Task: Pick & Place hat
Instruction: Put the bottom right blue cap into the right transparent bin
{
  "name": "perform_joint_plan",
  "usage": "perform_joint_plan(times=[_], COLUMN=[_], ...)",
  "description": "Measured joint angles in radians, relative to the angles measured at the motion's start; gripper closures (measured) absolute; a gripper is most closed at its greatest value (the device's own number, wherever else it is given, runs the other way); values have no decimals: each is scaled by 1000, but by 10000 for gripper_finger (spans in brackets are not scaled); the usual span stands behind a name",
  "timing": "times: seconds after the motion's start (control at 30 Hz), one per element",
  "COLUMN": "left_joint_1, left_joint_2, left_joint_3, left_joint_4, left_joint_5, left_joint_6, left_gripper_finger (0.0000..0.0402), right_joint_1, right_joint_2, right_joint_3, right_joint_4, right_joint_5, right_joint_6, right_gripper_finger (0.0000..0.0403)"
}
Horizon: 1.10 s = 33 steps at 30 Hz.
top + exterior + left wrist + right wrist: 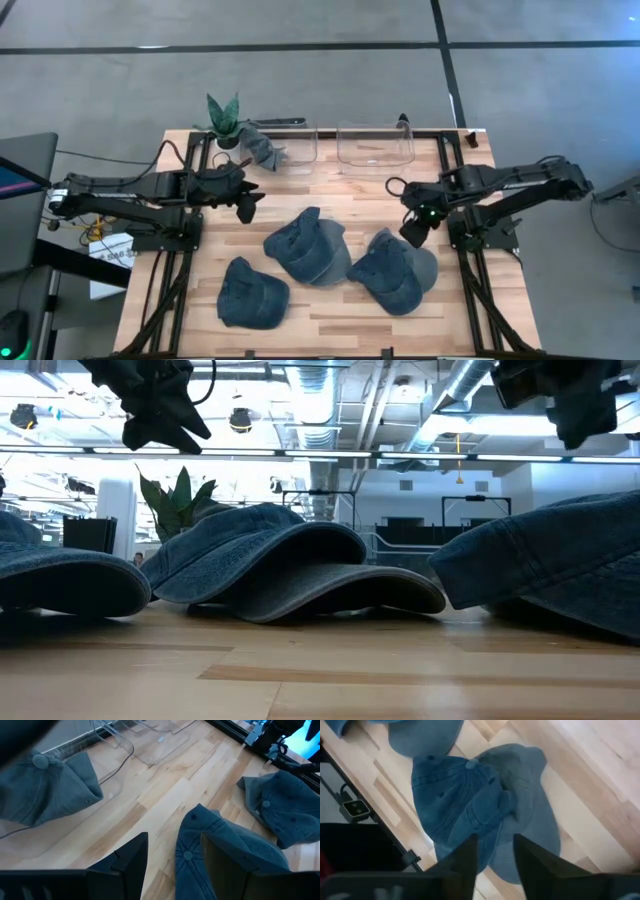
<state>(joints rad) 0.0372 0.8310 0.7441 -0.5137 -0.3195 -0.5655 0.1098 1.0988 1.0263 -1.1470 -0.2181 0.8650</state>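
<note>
Several blue denim hats lie crown up on the wooden table: one near the front left (253, 293), a middle heap (307, 247) and a right heap (395, 268). Another hat (262, 150) lies in the left clear bin at the far edge. My left gripper (245, 205) hangs open above the table, left of the middle heap (220, 850). My right gripper (412, 232) hovers over the right heap's far edge, pointing steeply down. Its fingers stand slightly apart (495, 857) above the hat (480, 805) and touch nothing. Both grippers sit high in the low view.
An empty clear bin (375, 145) stands at the far edge beside the left bin (295, 140). A potted plant (224, 120) is at the far left corner. Bare wood lies between the bins and the hats.
</note>
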Motion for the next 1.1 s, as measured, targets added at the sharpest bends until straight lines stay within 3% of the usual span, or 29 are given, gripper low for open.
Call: perform_joint_plan(times=[0.2,0.33,0.63,0.73,0.83,1.03,1.1], left_joint_1=[0,0,0,0,0,0,0], left_joint_2=[7,7,7,7,7,7,7], left_joint_3=[0,0,0,0,0,0,0], left_joint_4=[8,20,67,68,68,68,68], left_joint_5=[-1,-8,-12,-18,-18,-18,-18], left_joint_6=[-23,-33,-38,-38,-36,-30,-28], left_gripper_finger=[227,227,227,227,227,227,227], right_joint_1=[2,2,2,2,3,32,41], right_joint_2=[27,63,175,228,272,312,292], right_joint_3=[-100,-157,-196,-196,-196,-196,-196], right_joint_4=[138,214,332,376,413,424,429], right_joint_5=[-45,-75,-91,-101,-147,-205,-204], right_joint_6=[-6,-19,-47,-61,-69,-30,-8], right_gripper_finger=[169,125,119,136,180,354,387])
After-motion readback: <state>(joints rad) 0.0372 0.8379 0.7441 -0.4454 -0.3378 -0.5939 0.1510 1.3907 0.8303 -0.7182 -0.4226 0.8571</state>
